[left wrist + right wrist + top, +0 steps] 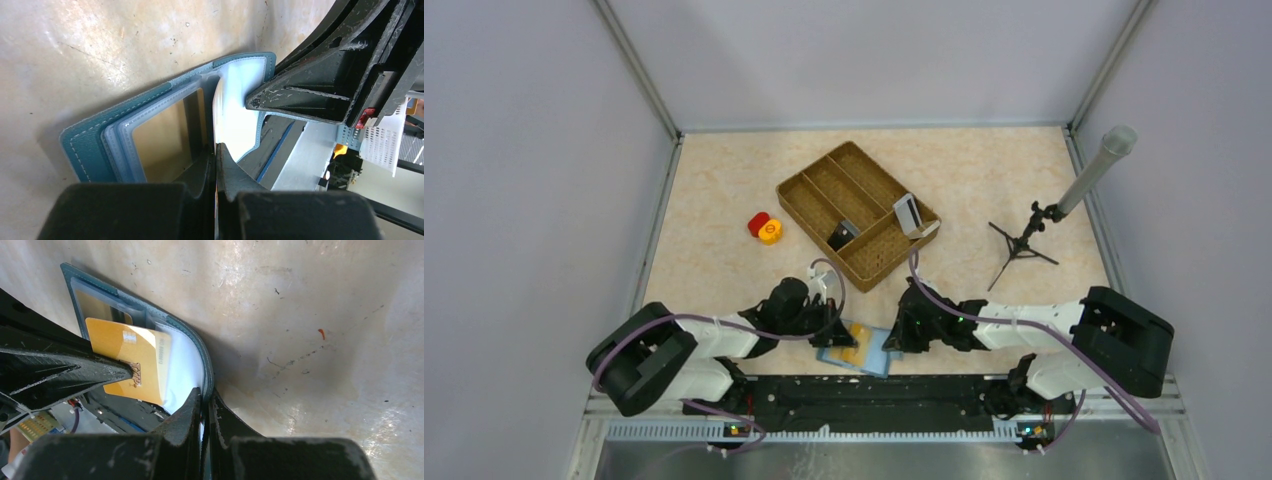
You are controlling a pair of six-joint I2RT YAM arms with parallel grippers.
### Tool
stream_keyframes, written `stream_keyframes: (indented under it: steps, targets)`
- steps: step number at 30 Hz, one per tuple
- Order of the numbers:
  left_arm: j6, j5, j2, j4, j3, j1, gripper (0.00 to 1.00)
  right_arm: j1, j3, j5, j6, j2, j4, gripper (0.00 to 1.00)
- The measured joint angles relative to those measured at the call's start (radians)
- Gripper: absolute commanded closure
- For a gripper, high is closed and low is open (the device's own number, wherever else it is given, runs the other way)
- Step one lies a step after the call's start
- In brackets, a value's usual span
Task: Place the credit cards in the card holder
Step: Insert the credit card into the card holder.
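Observation:
The teal-blue card holder lies open near the table's front edge, between both arms. My left gripper is shut on a tan credit card, which lies partly over the holder's pale inner panels. In the left wrist view the gripper pinches that card edge-on beside the holder's window pockets. My right gripper is shut on the card holder's curled teal edge; in the top view this gripper sits at the holder's right side. A pale card-like piece leans in the tray.
A brown woven divided tray stands mid-table with a dark item inside. Red and yellow round pieces lie to its left. A small tripod with a grey tube stands at the right. Walls enclose the table.

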Motion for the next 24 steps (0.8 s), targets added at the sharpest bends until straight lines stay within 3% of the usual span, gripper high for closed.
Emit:
stream_keyframes:
  steps: [11, 24]
  targets:
    - [0.060, -0.056, -0.086, -0.062, -0.008, -0.006, 1.00, 0.000, 0.000, -0.012, 0.000, 0.016, 0.029, 1.00]
    - [0.018, -0.080, -0.047, 0.008, -0.018, -0.059, 1.00, 0.000, 0.000, -0.013, 0.002, 0.017, 0.033, 1.00]
